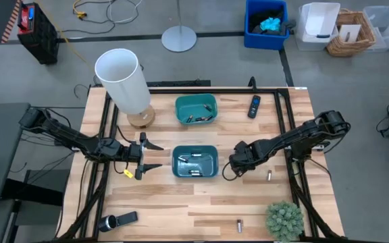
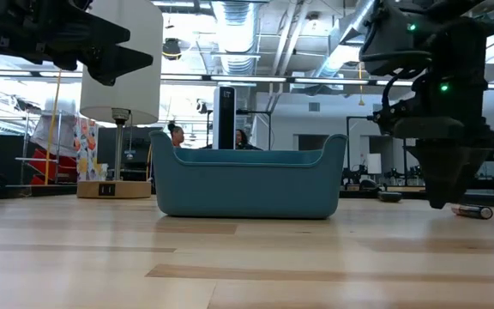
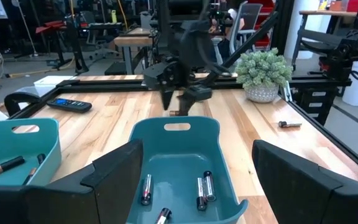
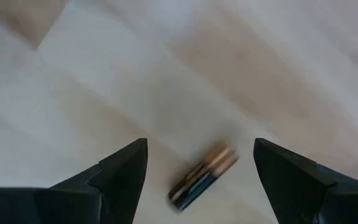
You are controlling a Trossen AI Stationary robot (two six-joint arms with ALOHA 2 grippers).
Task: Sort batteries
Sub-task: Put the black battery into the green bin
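Observation:
My right gripper (image 4: 201, 163) points down, open, low over the table to the right of the near teal bin (image 1: 194, 163). A battery (image 4: 202, 174) lies on the wood between its fingers, touching neither. In the low view that battery (image 2: 472, 211) lies flat beside the fingertips. My left gripper (image 1: 144, 156) hangs open and level to the left of the near bin, holding nothing. The near bin holds several batteries (image 3: 204, 186). The far teal bin (image 1: 196, 109) holds more batteries (image 3: 6, 165).
Loose batteries lie at the right (image 1: 269, 175) and near the front edge (image 1: 239, 225). A white lamp (image 1: 123, 79) stands at the far left and a small plant (image 1: 286, 219) at the near right. A black remote (image 1: 254, 106) and a black cylinder (image 1: 117, 221) also lie on the table.

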